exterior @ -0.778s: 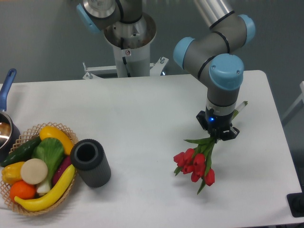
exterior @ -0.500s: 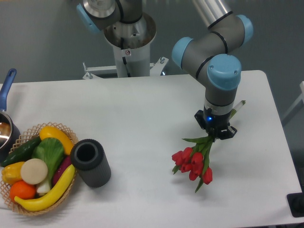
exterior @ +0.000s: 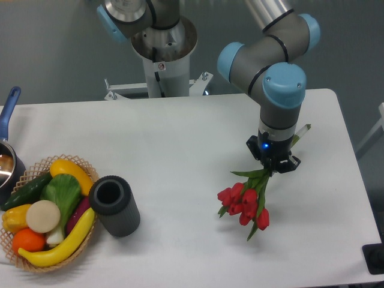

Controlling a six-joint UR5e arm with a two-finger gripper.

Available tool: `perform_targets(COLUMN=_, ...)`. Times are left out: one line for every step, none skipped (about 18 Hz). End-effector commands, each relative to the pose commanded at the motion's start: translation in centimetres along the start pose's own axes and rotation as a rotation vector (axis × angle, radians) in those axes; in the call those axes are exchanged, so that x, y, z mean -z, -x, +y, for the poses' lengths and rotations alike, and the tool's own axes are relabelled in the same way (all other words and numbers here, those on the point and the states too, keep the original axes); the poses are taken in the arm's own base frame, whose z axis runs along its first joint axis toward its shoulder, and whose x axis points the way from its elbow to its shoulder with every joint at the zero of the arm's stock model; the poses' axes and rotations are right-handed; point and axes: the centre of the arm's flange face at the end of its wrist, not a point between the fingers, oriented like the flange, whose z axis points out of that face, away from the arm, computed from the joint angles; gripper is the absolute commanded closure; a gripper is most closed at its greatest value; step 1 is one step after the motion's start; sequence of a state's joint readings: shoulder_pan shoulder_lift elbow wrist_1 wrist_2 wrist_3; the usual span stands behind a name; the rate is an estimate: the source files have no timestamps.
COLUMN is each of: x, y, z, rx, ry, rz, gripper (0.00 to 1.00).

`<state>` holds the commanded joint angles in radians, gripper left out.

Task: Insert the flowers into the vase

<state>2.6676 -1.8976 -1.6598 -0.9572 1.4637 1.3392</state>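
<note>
Flowers (exterior: 246, 203): clenched by the stems in the claw (exterior: 273, 166), heads hanging low over the right desk (exterior: 180, 144), hardly moved since a moment ago; carry barely begun, vase (exterior: 114, 206) well apart at near left.

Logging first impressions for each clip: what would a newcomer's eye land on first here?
Most likely the red flowers, right of centre on the white table, their stems pinched in the arm's tool with the blooms pointing down and to the left. Next, the dark ribbed vase standing at lower left, its opening empty, right beside a wicker basket of bright fruit and vegetables.
</note>
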Motion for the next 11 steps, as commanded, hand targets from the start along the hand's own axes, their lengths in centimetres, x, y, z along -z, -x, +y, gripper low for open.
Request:
perform_targets(x=0.5, y=-0.1, z=-0.4, rx=-0.001, ry=-0.035, rz=-0.001, gripper=0.98)
perform_targets(x=1.6, y=-0.1, z=-0.8, rx=0.001, ry=-0.088, rz=-0.011, gripper=0.99)
perform_targets(x=2.2, y=-0.2, z=-1.2, rx=0.005, ry=-0.122, rz=-0.013, gripper=0.99)
perform_targets(x=3.0, y=-0.2, z=-1.5, rx=0.006, ry=-0.161, rz=-0.020, gripper=0.99)
perform_targets(x=3.6, y=-0.1, z=-1.5, rx=0.012, ry=-0.197, rz=-0.020, gripper=0.99)
perform_targets(x=4.4, y=-0.1, z=-1.4, rx=0.025, ry=-0.231, rz=-0.025, gripper=0.99)
perform_targets(x=5.0, y=0.0, z=-1.4, rx=0.034, ry=-0.269, rz=-0.024, gripper=0.99)
perform_targets(x=5.8, y=0.0, z=-1.4, rx=0.042, ry=-0.307, rz=-0.028, gripper=0.99)
perform_targets(x=6.6, y=0.1, z=-1.2, rx=0.055, ry=-0.341, rz=-0.030, gripper=0.99)
perform_targets(x=7.2, y=0.0, z=-1.3, rx=0.060, ry=-0.375, rz=-0.030, gripper=0.99)
perform_targets(x=7.8, y=0.0, z=-1.1, rx=0.070, ry=-0.406, rz=-0.031, gripper=0.99)
